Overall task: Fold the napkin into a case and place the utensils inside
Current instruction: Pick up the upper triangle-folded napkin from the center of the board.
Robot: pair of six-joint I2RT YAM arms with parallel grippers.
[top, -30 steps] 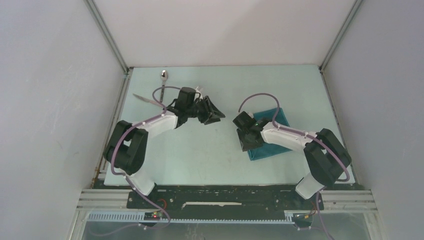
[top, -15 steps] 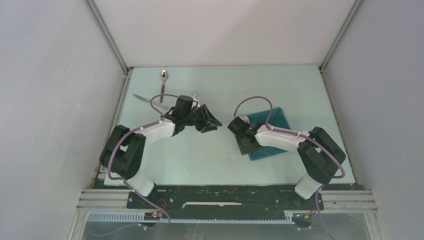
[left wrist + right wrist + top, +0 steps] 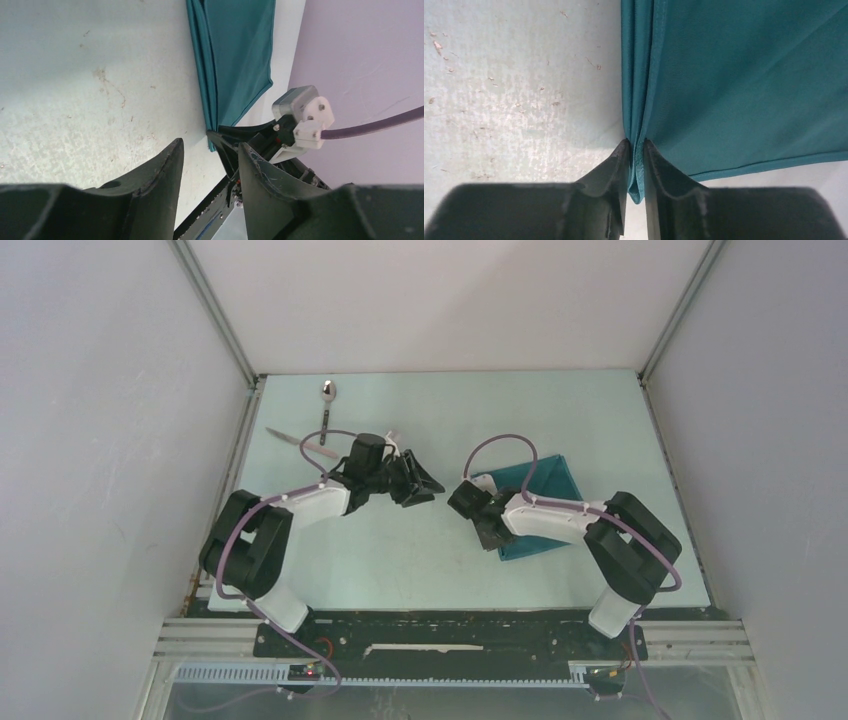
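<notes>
Your right gripper (image 3: 635,146) is clamped on the doubled left edge of the plain teal cloth napkin (image 3: 734,75), which lies flat on the right half of the pale green table (image 3: 420,560). Your left gripper (image 3: 207,147) hangs nearby, fingers apart and empty. The small shiny metal spoon (image 3: 327,390) and slim silver knife (image 3: 288,437) sit far left, beyond the left arm (image 3: 310,502).

The pale green surface (image 3: 420,550) carries a teal cloth napkin (image 3: 558,480) centre-right, with a shiny metal spoon (image 3: 327,390) and slim silver knife (image 3: 285,436) upper left.
</notes>
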